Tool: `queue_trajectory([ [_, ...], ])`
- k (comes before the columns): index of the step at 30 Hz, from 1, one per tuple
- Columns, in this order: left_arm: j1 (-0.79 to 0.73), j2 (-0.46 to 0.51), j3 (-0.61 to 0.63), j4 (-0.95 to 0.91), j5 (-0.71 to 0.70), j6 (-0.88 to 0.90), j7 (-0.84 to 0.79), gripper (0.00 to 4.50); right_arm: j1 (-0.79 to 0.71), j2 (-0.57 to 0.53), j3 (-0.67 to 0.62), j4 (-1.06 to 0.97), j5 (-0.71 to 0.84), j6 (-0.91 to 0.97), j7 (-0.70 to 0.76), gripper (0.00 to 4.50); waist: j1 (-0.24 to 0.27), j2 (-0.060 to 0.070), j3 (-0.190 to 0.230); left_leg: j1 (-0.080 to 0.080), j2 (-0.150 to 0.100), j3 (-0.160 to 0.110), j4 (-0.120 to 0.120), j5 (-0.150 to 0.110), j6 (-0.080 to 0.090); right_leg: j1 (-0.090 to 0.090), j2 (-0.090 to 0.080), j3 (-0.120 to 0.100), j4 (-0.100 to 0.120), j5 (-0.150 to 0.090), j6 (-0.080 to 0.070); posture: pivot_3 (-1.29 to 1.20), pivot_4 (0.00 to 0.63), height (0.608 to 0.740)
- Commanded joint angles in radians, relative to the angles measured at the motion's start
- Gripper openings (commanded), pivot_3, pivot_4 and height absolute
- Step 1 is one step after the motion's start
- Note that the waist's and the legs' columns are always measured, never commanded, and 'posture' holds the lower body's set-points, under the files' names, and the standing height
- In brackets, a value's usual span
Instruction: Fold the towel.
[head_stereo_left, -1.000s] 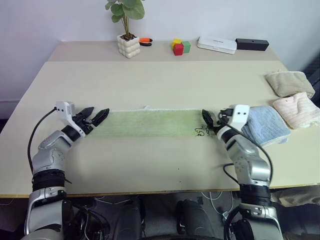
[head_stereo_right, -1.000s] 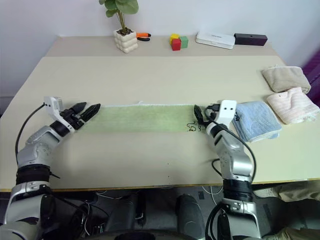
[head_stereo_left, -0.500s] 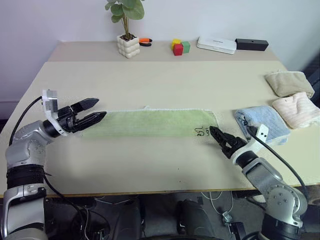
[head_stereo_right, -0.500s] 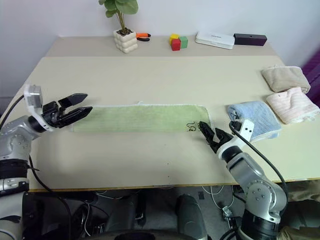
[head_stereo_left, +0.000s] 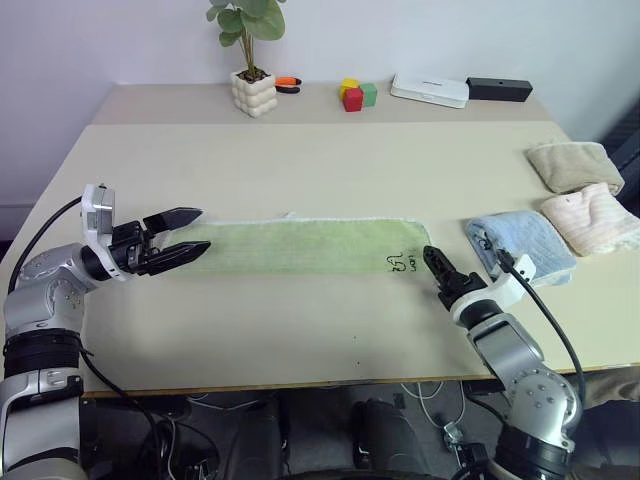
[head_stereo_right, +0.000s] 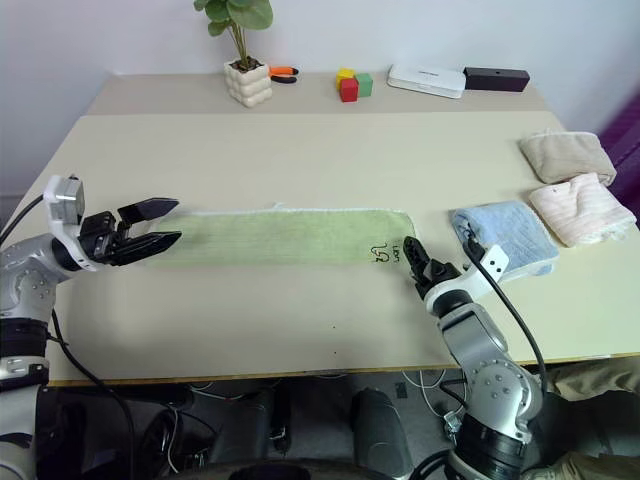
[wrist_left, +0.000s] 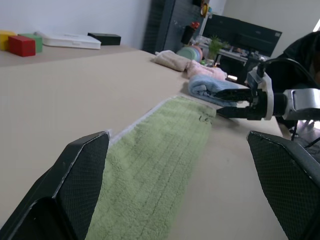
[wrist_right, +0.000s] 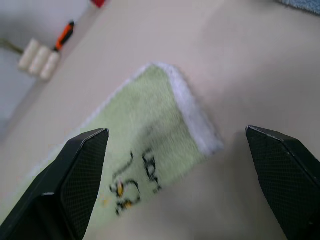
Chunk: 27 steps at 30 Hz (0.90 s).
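Table (head_stereo_left: 300, 160): a wide beige top; both grippers hang over its near half, and everything below lies on it.
Towel (head_stereo_left: 300, 245): the light green terry-cloth strip lies flat and stretched out lengthwise between the two grippers, one short end just ahead of each. A whitish stitched edge runs along its far side and round the end by the right gripper. Nothing is holding it.
Left gripper (head_stereo_left: 185, 235): released, its two black fingers spread wide apart, one above the other in the head views. The tips point along the towel's length and hover at its left end, with no cloth between them. From its wrist camera the green strip runs away between the fingers.
Right gripper (head_stereo_left: 437, 268): released too, fingers parted with nothing in them. The tips sit just off the towel's right end, close to the corner but apart from it.
Blue towel (head_stereo_left: 520, 245): folded, just to the outer side of the right gripper, near its wrist.
Pink towel (head_stereo_left: 592, 218): folded, farther out beyond the blue one.
Beige towel (head_stereo_left: 572, 163): folded, beyond the pink one, well away from the right gripper.
White box (head_stereo_left: 429, 90): flat, at the far edge, well apart from both grippers.
Potted plant (head_stereo_left: 252, 85): far edge, well beyond the left gripper's reach of towel.
Dark printed mark (wrist_right: 131, 187): on the towel corner right in front of the right gripper's fingers.
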Motion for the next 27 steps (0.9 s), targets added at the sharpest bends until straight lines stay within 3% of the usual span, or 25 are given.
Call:
queue_trajectory([
  [1,0.011,0.003,0.018,-0.041,-0.010,-0.005,0.014,4.50,-0.030,0.017,0.036,0.056,0.006,-0.012,0.002,4.45,-0.001,0.000,0.000,0.000,0.000,0.000,0.000,0.000,0.000,0.000,0.000,0.000,0.000,0.000,0.000,0.00,0.150,0.735],
  [3,0.019,0.001,0.020,-0.052,-0.010,-0.011,0.024,4.50,-0.047,0.022,0.045,0.081,0.001,-0.025,0.007,4.45,-0.002,0.000,0.000,0.000,0.000,0.000,0.000,0.000,0.000,0.000,0.000,0.000,0.000,0.000,0.000,0.00,0.150,0.735],
  [6,0.031,-0.001,0.023,-0.064,-0.012,-0.015,0.036,4.50,-0.073,0.022,0.052,0.110,-0.003,-0.038,0.005,3.72,-0.002,0.000,0.000,0.000,0.000,0.000,0.000,0.000,0.000,0.000,0.000,0.000,0.000,0.000,0.000,0.00,0.150,0.735],
  [13,0.055,-0.004,0.031,-0.092,-0.017,-0.019,0.063,4.50,-0.093,-0.002,0.050,0.132,-0.002,-0.056,0.011,0.18,-0.001,-0.001,-0.001,0.000,0.000,0.000,0.000,0.000,0.000,0.000,0.000,0.000,0.000,0.000,0.000,0.00,0.150,0.735],
  [17,0.034,-0.024,0.036,-0.063,0.007,-0.097,0.098,4.50,-0.082,-0.025,0.075,0.120,-0.039,-0.069,0.023,0.04,0.004,-0.002,-0.001,0.000,0.000,0.000,0.000,0.000,0.000,0.000,0.000,0.000,0.000,0.000,0.000,0.00,0.150,0.735],
  [23,0.018,-0.025,0.022,-0.040,0.011,-0.115,0.093,4.50,-0.057,-0.175,0.136,0.074,-0.175,-0.096,0.098,0.04,0.008,-0.001,-0.001,0.000,-0.001,0.001,0.000,0.000,0.000,0.000,-0.001,0.000,-0.001,0.000,0.000,0.00,0.150,0.735],
  [27,0.003,-0.025,0.017,-0.015,0.018,-0.130,0.086,4.50,-0.061,-0.282,0.132,0.043,-0.189,-0.077,0.165,0.04,0.004,-0.001,0.000,-0.001,-0.001,0.001,0.000,0.000,0.000,-0.001,-0.001,0.000,-0.001,0.000,0.000,0.00,0.150,0.735],
])
